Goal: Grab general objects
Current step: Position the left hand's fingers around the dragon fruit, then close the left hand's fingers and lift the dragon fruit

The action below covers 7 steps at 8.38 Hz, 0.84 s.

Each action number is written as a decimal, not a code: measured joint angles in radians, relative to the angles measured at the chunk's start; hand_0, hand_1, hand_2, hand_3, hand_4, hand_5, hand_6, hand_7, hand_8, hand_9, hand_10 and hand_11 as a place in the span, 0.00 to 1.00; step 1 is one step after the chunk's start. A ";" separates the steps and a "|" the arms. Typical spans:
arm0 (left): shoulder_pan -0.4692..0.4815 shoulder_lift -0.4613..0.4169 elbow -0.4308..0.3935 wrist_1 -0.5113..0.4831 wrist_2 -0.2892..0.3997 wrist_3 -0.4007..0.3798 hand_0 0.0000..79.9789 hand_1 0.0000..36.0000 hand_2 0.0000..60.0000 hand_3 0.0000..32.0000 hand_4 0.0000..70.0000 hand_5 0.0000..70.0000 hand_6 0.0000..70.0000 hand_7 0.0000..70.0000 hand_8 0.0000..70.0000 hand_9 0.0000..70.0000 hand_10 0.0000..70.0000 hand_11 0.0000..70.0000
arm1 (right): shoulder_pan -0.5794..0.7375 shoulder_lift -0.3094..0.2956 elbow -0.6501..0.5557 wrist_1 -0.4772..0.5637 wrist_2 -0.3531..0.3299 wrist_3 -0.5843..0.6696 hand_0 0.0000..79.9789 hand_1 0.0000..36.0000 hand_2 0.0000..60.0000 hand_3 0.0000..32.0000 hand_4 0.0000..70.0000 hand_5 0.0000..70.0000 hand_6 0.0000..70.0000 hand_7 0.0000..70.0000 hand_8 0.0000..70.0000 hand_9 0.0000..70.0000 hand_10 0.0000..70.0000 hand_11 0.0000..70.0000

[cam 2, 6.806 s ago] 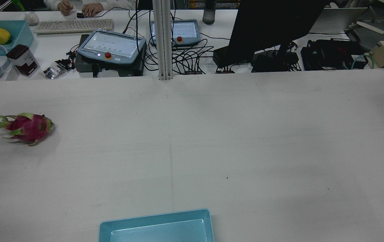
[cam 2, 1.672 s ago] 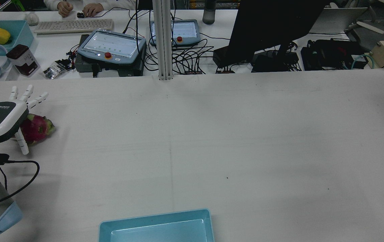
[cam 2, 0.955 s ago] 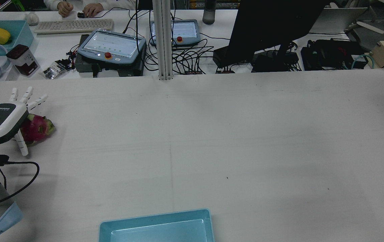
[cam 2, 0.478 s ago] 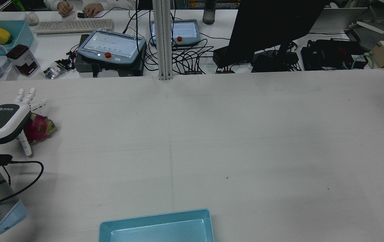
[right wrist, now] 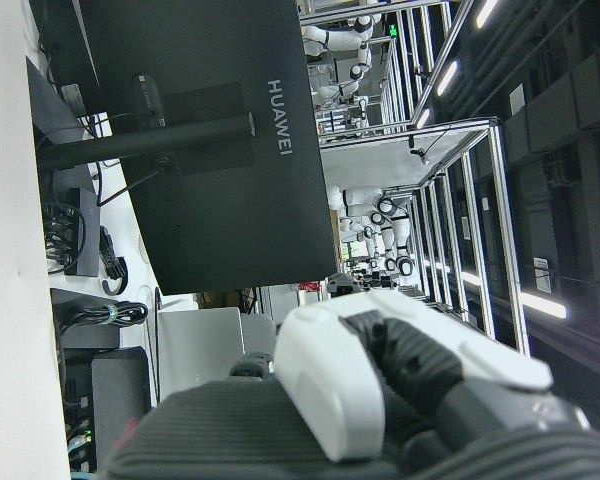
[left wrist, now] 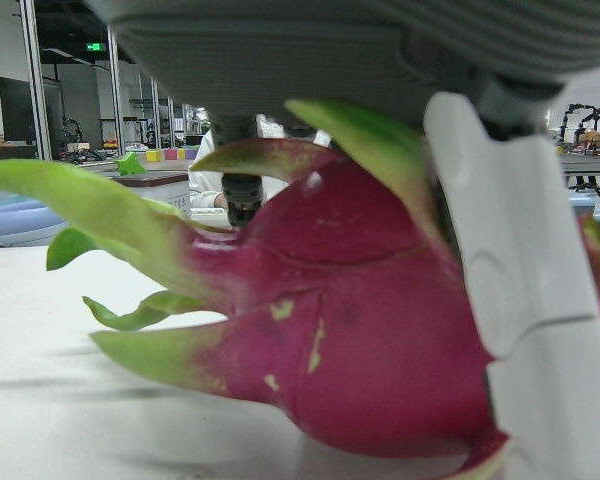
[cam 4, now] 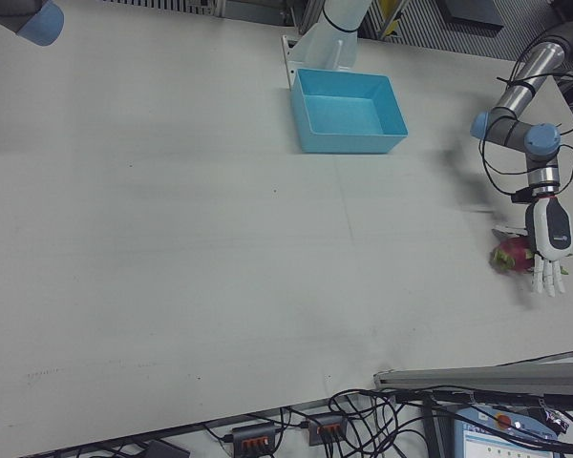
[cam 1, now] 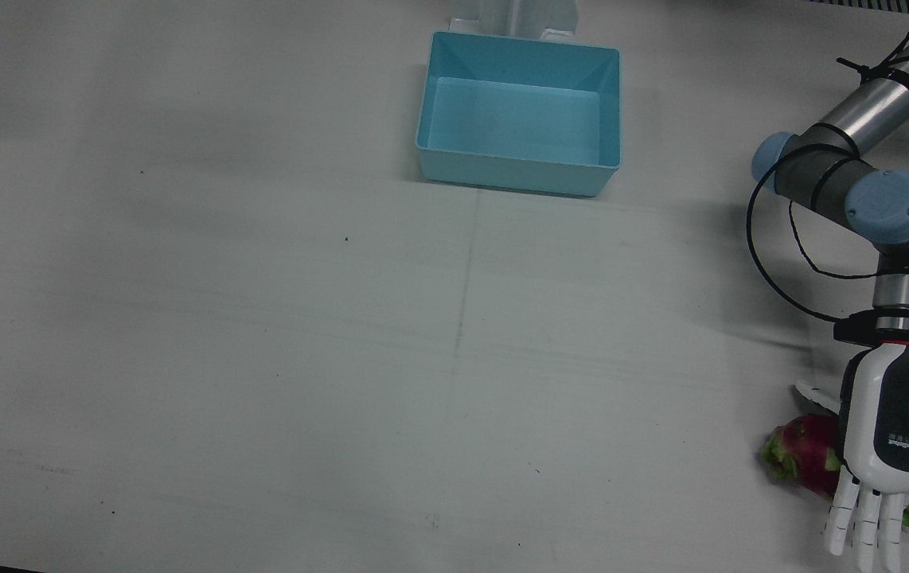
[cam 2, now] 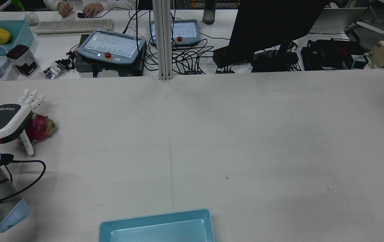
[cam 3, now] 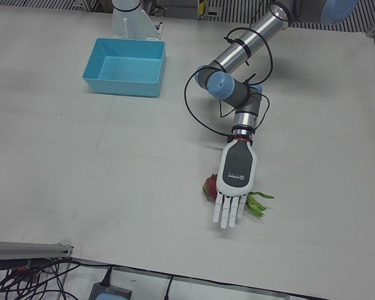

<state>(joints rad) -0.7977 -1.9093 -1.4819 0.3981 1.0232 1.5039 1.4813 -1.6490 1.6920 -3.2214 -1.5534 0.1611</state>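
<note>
- The magenta dragon fruit with green leafy scales (cam 1: pixel 806 455) lies on the white cloth-covered table (cam 1: pixel 263 318), out on the left arm's side and well apart from the light-blue plastic bin (cam 1: pixel 520 111) that sits close to the pedestals.
- The white-and-black left hand (cam 1: pixel 888 454) sits palm-down right over the fruit — fingers (cam 3: pixel 228 209) extended and straight past it, the thumb (cam 2: pixel 27 144) dropped down on the bin-facing side. Nothing is wrapped around the fruit yet; I'd call the hand spread, not holding.
- In the hand's own camera the fruit (left wrist: pixel 350 330) fills the picture, with one white finger segment (left wrist: pixel 525 300) standing just in front of its red skin; whether that segment touches it I cannot tell.
- Of the right hand I see only a bit of white shell and dark knuckle (right wrist: pixel 400 390) in its own camera, pointed at a black monitor — whether its fingers are curled or released I cannot tell.
- What worries me: the fruit is rounded and lies loose, so uneven closing could roll it out sideways — toward the table's edge.
- The soft green scales (cam 3: pixel 257 206) stick out under the fingers; a grip that catches only those would likely slip or tear them.
- A hard press down could bruise it.
</note>
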 measured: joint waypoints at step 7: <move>0.000 -0.023 0.030 -0.010 -0.005 0.005 0.64 0.70 1.00 0.00 0.47 1.00 0.69 1.00 0.56 0.76 0.43 0.64 | -0.001 0.000 0.000 -0.001 -0.001 0.000 0.00 0.00 0.00 0.00 0.00 0.00 0.00 0.00 0.00 0.00 0.00 0.00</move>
<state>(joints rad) -0.7976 -1.9320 -1.4515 0.3884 1.0187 1.5089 1.4807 -1.6491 1.6920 -3.2228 -1.5539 0.1611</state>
